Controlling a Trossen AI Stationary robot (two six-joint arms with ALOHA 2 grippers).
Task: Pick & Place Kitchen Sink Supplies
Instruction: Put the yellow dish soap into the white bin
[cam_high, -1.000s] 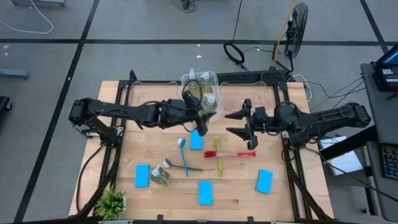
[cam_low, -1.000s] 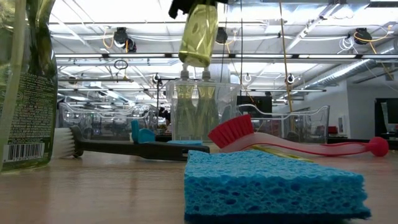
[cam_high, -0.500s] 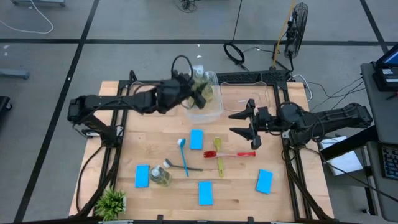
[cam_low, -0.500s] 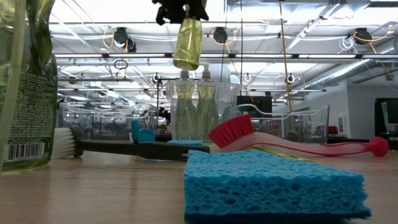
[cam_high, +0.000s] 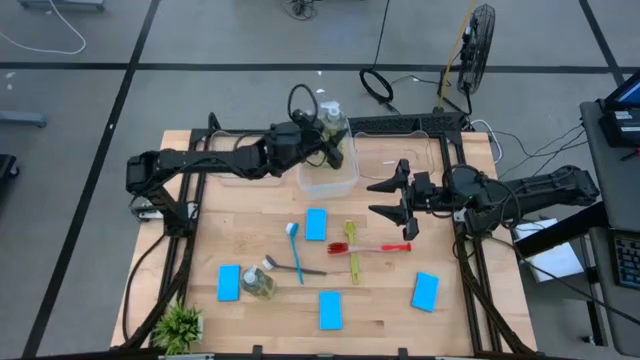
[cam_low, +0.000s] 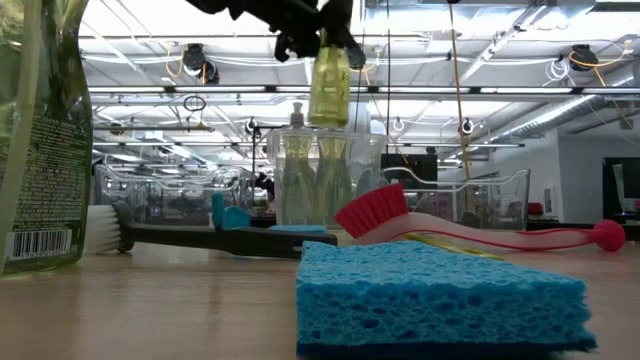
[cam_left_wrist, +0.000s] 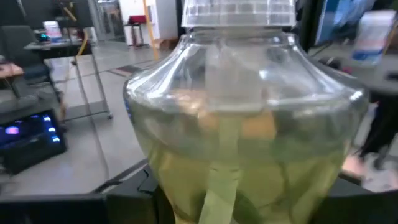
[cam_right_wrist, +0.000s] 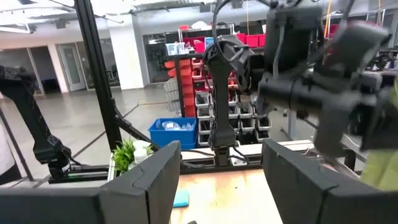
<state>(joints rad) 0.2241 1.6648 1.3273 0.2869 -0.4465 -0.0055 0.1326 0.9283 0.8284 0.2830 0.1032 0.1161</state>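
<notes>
My left gripper (cam_high: 322, 140) is shut on a clear bottle (cam_low: 328, 85) of yellow-green liquid, held high over the clear bin (cam_high: 328, 176) at the far centre. Two more bottles (cam_low: 296, 178) stand upright in that bin. A further bottle (cam_high: 258, 282) lies on the table near the front left. Several blue sponges (cam_high: 316, 224) and slim brushes, blue (cam_high: 297, 250), red (cam_high: 378, 247) and yellow-green (cam_high: 351, 250), lie on the wood. My right gripper (cam_high: 392, 200) hangs open above the table, right of the bin, touching nothing. My left gripper pinches the bottle's round body (cam_left_wrist: 155, 186) between its two fingers, one on each side, below the shoulder. The fingers come level from the table's left. The bottle stands upright with its white top (cam_left_wrist: 236, 12) up, lifted clear above the bin.
More clear bins stand at the far left (cam_high: 215, 150) and far right (cam_high: 420, 150). A small green plant (cam_high: 180, 325) sits at the near left corner. A blue sponge (cam_low: 440, 295) lies close in front of the low camera.
My left gripper has carried the bottle toward the table's far edge, from the bin's near side to above the bin, turning a little on the way. The bottle stays upright and clear. My right gripper has kept still.
</notes>
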